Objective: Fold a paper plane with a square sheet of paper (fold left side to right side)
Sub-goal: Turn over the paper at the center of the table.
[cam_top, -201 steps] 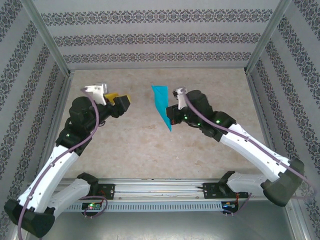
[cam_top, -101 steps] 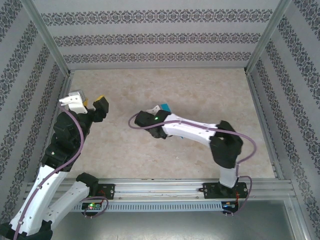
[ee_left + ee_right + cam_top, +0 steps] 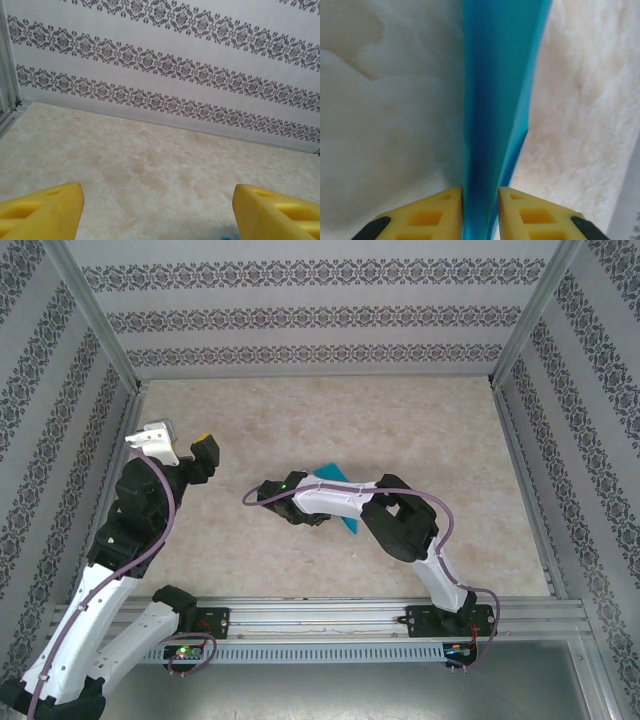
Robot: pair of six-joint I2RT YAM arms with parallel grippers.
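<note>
One paper plane (image 3: 495,100), frame centre, between opening right fingers (image 3: 435,212); left fingers (image 3: 40,210) wide apart above counter (image 3: 150,165).

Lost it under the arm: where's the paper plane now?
Near the middle of the table in the top view, the paper plane pokes out from under the right arm; the right wrist view shows it between the fingers of the right gripper.

The paper plane (image 3: 495,100) (plain teal-blue, unmarked) is seen folded into a narrow, tapering strip with straight creases. It is found near the middle of the desk (image 3: 250,570), flanked closely by the yellow fingers (image 3: 532,215) of the right hand (image 3: 480,195).
</note>
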